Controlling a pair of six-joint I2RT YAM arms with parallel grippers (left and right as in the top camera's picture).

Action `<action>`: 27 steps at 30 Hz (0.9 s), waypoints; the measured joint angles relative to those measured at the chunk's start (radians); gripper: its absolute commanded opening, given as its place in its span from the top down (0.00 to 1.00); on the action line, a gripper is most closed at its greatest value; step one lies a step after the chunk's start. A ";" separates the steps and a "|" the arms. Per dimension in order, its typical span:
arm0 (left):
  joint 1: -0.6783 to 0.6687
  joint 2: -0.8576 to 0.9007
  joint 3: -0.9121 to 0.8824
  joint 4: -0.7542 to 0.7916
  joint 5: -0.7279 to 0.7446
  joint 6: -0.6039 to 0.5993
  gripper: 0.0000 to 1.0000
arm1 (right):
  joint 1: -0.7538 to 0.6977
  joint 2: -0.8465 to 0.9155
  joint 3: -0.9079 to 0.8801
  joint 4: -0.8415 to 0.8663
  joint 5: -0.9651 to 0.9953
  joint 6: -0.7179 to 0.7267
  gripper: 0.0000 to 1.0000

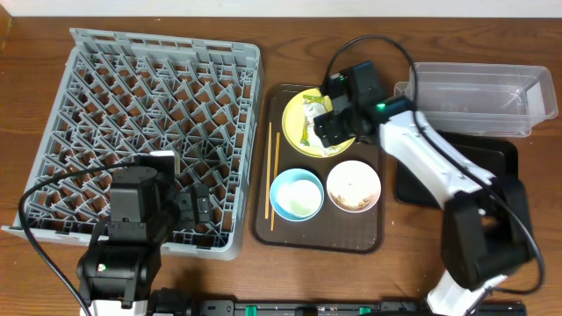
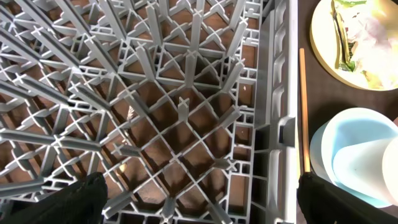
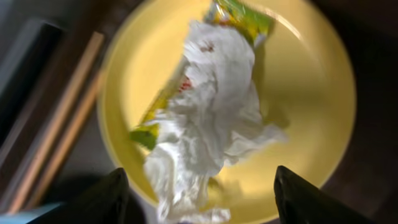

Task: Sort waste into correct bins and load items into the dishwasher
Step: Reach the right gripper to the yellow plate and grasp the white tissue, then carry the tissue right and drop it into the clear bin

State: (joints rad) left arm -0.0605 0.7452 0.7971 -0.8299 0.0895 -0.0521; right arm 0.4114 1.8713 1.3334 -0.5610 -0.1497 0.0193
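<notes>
The yellow plate (image 1: 299, 107) (image 3: 298, 93) on the brown serving tray holds crumpled white paper (image 3: 205, 124) lying over a yellow-green wrapper (image 3: 239, 12). My right gripper (image 1: 332, 125) (image 3: 202, 199) hangs open just above the plate, its fingers either side of the paper, holding nothing. Chopsticks (image 1: 273, 175) (image 3: 59, 118) lie along the tray's left side. The light blue bowl (image 1: 296, 194) (image 2: 357, 155) and the white bowl with beige food scraps (image 1: 354, 186) sit at the tray's front. My left gripper (image 1: 189, 206) (image 2: 199, 199) is open over the grey dish rack (image 1: 140, 132) (image 2: 155, 93), empty.
The brown serving tray (image 1: 369, 237) lies right of the rack. The clear plastic tub (image 1: 479, 96) stands at the back right, with the black tray (image 1: 500, 162) in front of it, partly under my right arm.
</notes>
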 measured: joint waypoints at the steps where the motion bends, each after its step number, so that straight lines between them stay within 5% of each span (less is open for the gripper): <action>1: 0.000 0.000 0.000 0.000 0.000 0.000 0.02 | 0.007 0.016 0.000 0.005 0.014 0.014 0.34; 6: 0.000 0.000 0.000 0.000 0.000 0.000 0.02 | 0.031 0.092 0.000 0.041 0.058 0.083 0.42; 11: 0.000 0.000 0.000 0.000 0.000 0.000 0.02 | 0.033 0.137 0.000 0.060 0.075 0.140 0.83; 15: 0.000 0.000 0.000 0.000 0.000 0.000 0.02 | 0.033 0.138 0.001 0.077 0.080 0.165 0.99; 27: 0.000 0.000 0.000 0.000 0.000 0.000 0.02 | -0.058 -0.176 0.011 0.074 0.252 0.190 0.99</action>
State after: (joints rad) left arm -0.0605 0.7452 0.7971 -0.8299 0.0895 -0.0521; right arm 0.3534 1.6951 1.3449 -0.4866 0.1020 0.2092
